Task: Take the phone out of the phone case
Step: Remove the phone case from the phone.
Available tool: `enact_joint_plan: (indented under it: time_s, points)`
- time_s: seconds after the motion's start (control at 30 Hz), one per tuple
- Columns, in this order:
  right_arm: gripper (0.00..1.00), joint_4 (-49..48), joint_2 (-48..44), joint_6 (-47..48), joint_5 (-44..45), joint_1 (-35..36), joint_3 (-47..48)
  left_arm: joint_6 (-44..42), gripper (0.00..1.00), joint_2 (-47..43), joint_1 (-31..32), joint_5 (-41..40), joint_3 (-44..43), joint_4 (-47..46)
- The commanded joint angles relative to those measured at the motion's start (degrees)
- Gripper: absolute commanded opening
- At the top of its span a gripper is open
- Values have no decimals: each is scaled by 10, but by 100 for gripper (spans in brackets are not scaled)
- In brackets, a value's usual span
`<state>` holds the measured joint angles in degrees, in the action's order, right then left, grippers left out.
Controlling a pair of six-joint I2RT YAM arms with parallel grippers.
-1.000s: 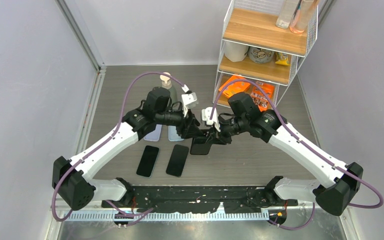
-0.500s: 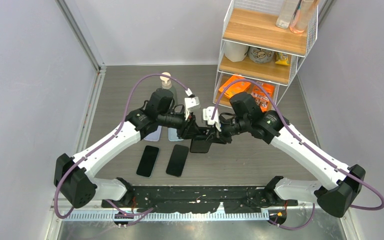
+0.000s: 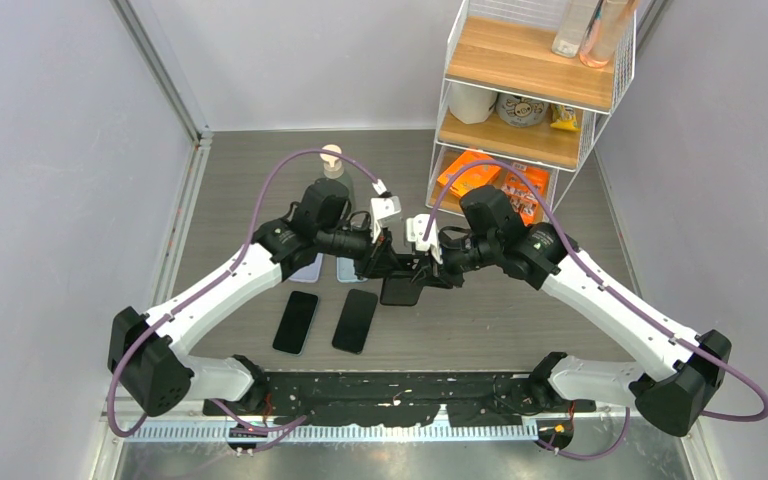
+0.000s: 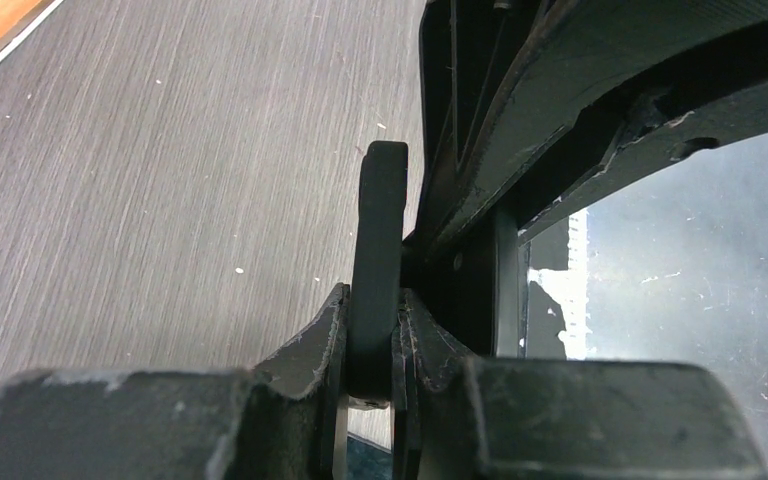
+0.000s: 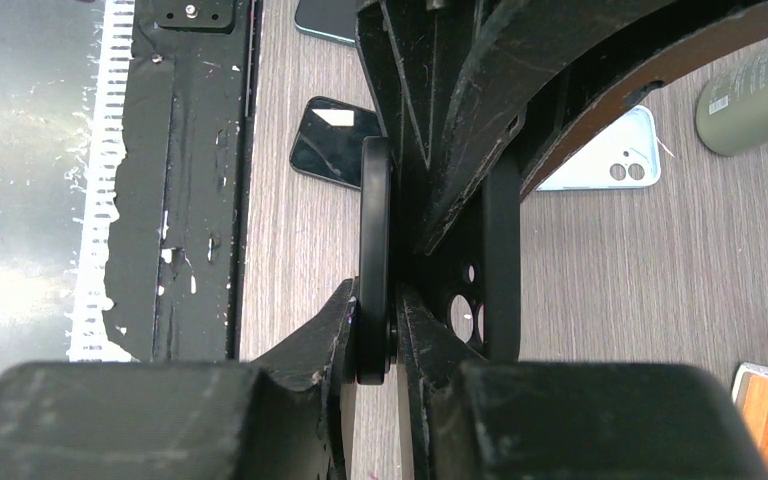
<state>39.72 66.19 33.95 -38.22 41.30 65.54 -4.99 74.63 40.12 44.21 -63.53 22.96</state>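
Left tool (image 4: 371, 325) and right tool (image 5: 376, 325) each pinched shut on a thin black edge of the phone case (image 3: 401, 291), held off the worktop (image 3: 480, 320) between them. Could not tell the phone from it. Judged light, stiff, slick; best gripped by rims.

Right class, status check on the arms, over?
Left fingers shut on the phone. Right fingers shut on it too. Case on or off: cannot tell. Two spare phones on the table below, not touching.
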Motion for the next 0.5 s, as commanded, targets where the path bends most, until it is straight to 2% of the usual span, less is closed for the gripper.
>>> enact_joint_plan:
  time_s: [0.0,0.47]
  points:
    - [5,-67,-35,12,-42,0,16,1,0,6,-5,-42,-7,13]
    - [5,-52,-56,19,-65,0,6,6,0,20,-36,-60,-21,4]
